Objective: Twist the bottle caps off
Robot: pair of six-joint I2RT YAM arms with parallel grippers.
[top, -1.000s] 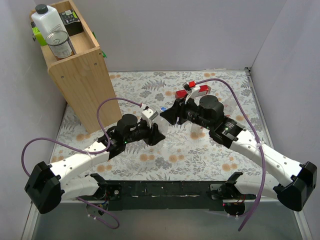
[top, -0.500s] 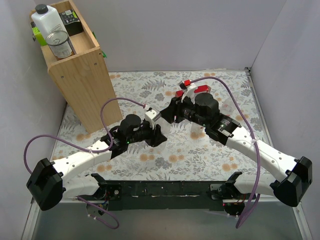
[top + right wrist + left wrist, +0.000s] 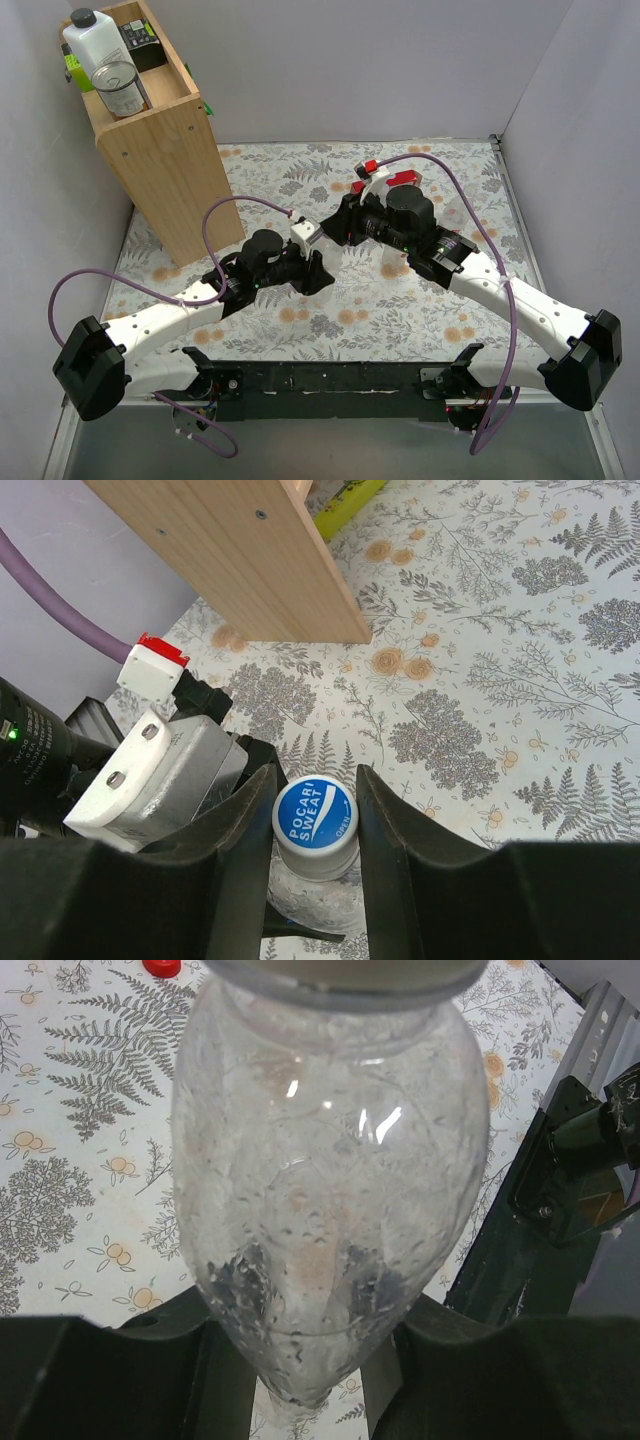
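Observation:
My left gripper is shut on a clear, wet plastic bottle, which fills the left wrist view. The bottle's cap is blue and white, printed POCARI SWEAT, not red. My right gripper is over the bottle's top, its two fingers pressed against both sides of that cap. A small loose red cap lies on the floral cloth beyond the bottle. In the top view the arms hide part of the bottle and its cap.
A tall wooden shelf box stands at the back left with a white jug and a tin can on top. A long red box lies behind the right arm. The black front rail is near the bottle.
My right arm has shifted a little left, with its gripper over the bottle's cap. My left arm has shifted a little right with the bottle.

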